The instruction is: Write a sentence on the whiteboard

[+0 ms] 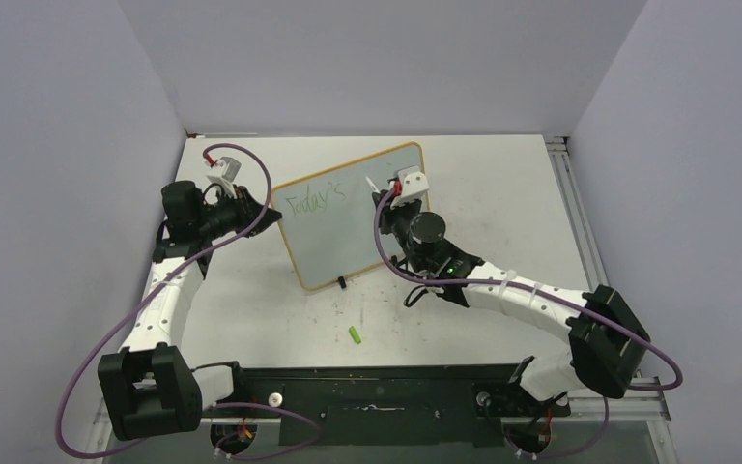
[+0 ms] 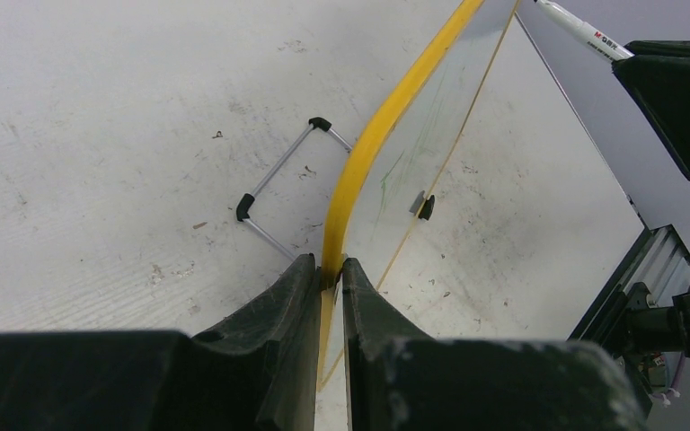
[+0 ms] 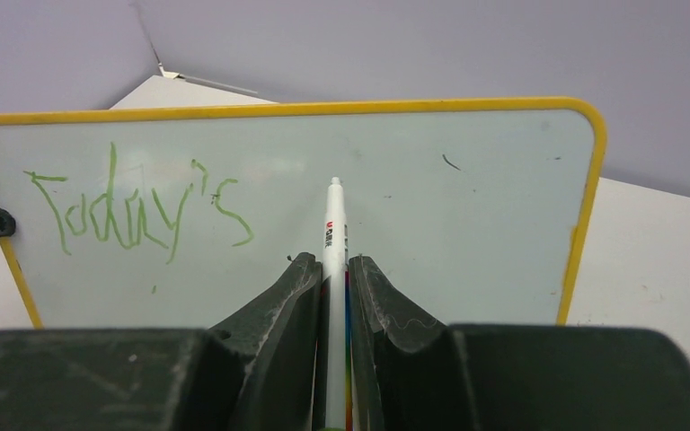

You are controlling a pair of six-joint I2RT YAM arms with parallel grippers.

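The whiteboard stands tilted on the table, pale with an orange-yellow frame; it also fills the right wrist view. Green handwriting reading "Today's" sits at its upper left, also seen from above. My left gripper is shut on the board's left frame edge. My right gripper is shut on a white marker, whose tip points at the board's middle, right of the word. The marker also shows in the left wrist view.
A small green marker cap lies on the white table in front of the board. A wire stand and a black clip foot support the board. Grey walls enclose the table; a metal rail runs along the right.
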